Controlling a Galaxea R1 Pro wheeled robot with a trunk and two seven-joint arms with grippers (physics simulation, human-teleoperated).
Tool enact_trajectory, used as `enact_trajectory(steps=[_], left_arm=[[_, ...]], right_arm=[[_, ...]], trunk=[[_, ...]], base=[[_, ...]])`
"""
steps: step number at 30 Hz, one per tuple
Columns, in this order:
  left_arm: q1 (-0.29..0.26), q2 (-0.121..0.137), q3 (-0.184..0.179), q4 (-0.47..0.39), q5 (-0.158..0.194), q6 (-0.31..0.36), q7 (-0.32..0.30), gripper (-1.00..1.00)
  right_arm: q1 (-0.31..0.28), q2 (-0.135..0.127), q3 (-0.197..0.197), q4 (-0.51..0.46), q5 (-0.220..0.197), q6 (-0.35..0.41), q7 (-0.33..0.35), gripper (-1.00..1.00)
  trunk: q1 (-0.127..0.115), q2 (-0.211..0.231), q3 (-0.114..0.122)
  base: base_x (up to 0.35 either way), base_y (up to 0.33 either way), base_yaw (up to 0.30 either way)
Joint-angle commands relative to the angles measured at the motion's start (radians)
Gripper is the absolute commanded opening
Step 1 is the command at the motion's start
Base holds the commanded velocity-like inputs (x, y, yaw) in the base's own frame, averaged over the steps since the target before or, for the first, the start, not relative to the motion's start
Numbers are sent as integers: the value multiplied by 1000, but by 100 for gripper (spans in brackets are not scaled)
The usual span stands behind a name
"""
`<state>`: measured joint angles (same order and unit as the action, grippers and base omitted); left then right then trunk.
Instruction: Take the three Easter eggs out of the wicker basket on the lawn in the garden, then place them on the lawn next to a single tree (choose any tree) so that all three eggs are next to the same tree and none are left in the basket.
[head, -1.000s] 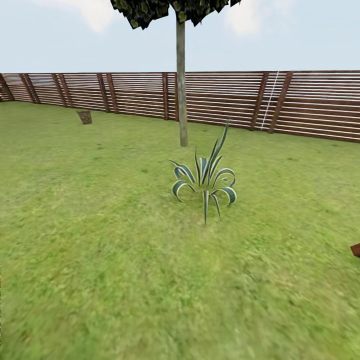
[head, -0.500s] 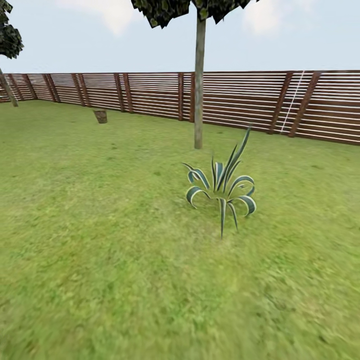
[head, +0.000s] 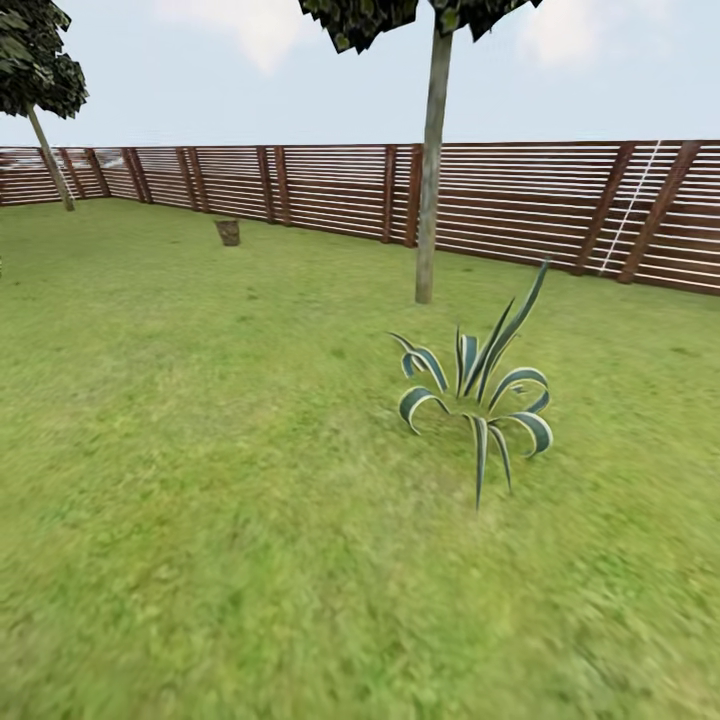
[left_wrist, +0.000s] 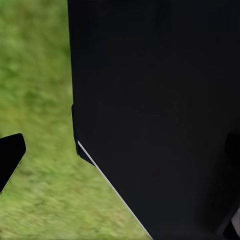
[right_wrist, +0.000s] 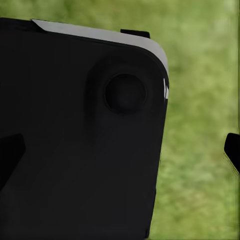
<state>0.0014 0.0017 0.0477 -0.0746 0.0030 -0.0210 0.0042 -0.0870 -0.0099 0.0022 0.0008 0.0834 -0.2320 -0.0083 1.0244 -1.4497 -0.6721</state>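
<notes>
Far off on the lawn (head: 200, 450), near the fence, stands a small brown bucket-shaped wicker basket (head: 228, 232); whether it holds eggs cannot be made out at this distance. A tree (head: 430, 200) with a straight mottled grey-brown trunk and dark foliage rises from the grass in front of the fence. In the left wrist view my left gripper (left_wrist: 121, 160) hangs open over grass, one black fingertip (left_wrist: 10, 160) at the edge. My right gripper (right_wrist: 121, 152) is open too, its fingertips (right_wrist: 232, 152) far apart with nothing held. A black part of the robot blocks much of both wrist views.
A spiky striped plant (head: 478, 395) grows in the grass in front of the tree. A thin leaning-trunk tree (head: 48, 150) stands at the far left. A brown slatted fence (head: 330, 190) closes the lawn at the back.
The head camera has turned left: the tree, plant and basket sit further right in the picture, and the leaning tree has come into view at the left.
</notes>
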Motion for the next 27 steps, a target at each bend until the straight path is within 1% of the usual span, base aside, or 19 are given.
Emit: enact_trajectory(steps=[1,4,7,27], left_arm=[[0,0,4,-1,0,-2,0,100],[0,0,4,-1,0,-2,0,100],[0,0,4,-1,0,-2,0,100],[0,0,4,-1,0,-2,0,100]], right_arm=[[0,0,-1,1,9,-3,-1,100],[0,1,-1,1,11,-3,-1,100],[0,2,-1,1,11,-3,-1,100],[-1,2,-1,1,12,-4,-1,100]], trunk=[[1,0,-1],[1,0,-1],[1,0,-1],[1,0,-1]], base=[[330,80,10],[330,80,49],[330,80,185],[330,80,264]])
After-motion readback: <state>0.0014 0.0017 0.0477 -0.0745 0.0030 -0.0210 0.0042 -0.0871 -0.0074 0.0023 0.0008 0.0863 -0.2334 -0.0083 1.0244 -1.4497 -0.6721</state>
